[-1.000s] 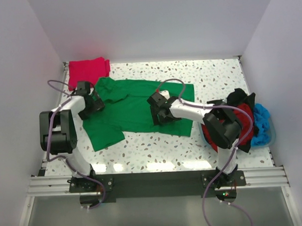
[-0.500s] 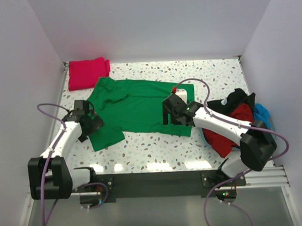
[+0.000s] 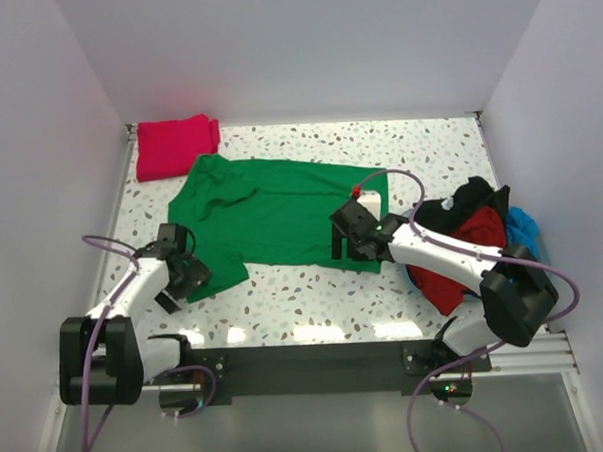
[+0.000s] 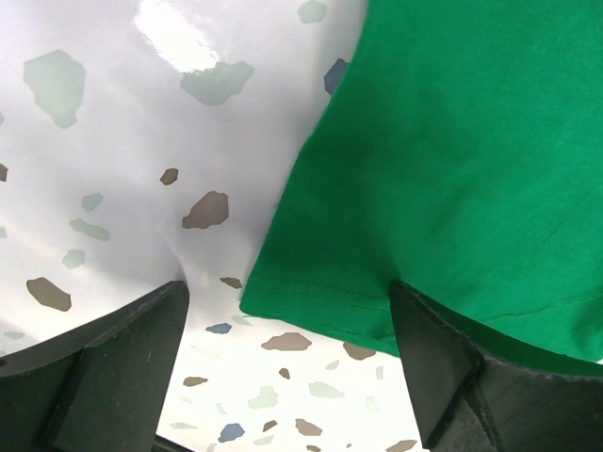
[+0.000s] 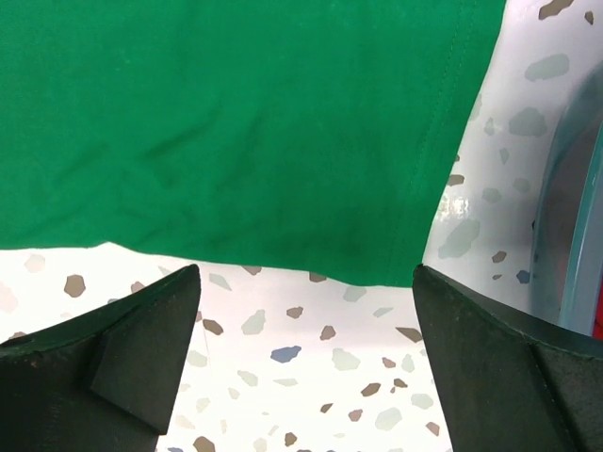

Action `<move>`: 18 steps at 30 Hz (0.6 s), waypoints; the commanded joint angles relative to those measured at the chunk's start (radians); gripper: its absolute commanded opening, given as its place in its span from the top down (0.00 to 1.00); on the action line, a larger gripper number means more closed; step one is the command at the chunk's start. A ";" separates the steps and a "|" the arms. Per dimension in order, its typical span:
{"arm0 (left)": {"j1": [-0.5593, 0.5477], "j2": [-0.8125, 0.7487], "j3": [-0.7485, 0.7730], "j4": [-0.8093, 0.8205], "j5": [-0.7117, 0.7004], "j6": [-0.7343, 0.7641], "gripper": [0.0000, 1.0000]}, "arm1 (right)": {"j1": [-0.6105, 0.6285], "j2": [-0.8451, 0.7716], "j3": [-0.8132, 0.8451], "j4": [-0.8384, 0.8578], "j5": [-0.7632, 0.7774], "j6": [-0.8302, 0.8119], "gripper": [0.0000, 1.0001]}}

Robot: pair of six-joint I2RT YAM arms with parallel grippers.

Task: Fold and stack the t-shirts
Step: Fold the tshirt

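Lying flat mid-desk [image 3: 433, 145], green t-shirt [image 3: 276, 209]: long axis left-right, collar left, hem right. Only top view shows crimson t-shirt [image 3: 175, 145] far-left, t-shirt heap [image 3: 487, 223] right. Wrist views: left tool [image 4: 287, 377], right tool [image 5: 306, 363] spread, straddling green corners.

The spread t-shirt [image 3: 271, 212] in the middle of the frame is plain bright green, and the stitching along its hem is the same green. The folded t-shirt [image 3: 175, 145] at upper left is pinkish crimson. In the heap at the right edge are a black shirt [image 3: 472, 194], a dark red shirt [image 3: 439, 288] and a bright blue shirt [image 3: 522, 238]. The bench [image 3: 428, 150] is glossy white, speckled with grey, brown and bluish chips. The left arm [image 3: 134, 288] and right arm [image 3: 438, 248] are white with black joints and lilac cables.
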 commanded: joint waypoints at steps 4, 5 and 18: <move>-0.004 -0.037 -0.036 0.000 -0.011 -0.056 0.26 | -0.002 -0.060 -0.036 0.012 0.018 0.074 0.01; -0.004 -0.034 -0.039 0.012 0.001 -0.054 0.32 | -0.002 -0.084 -0.045 0.021 0.018 0.080 0.01; -0.004 -0.025 -0.063 0.088 0.031 -0.014 1.00 | 0.007 -0.149 -0.203 0.123 -0.060 0.093 0.02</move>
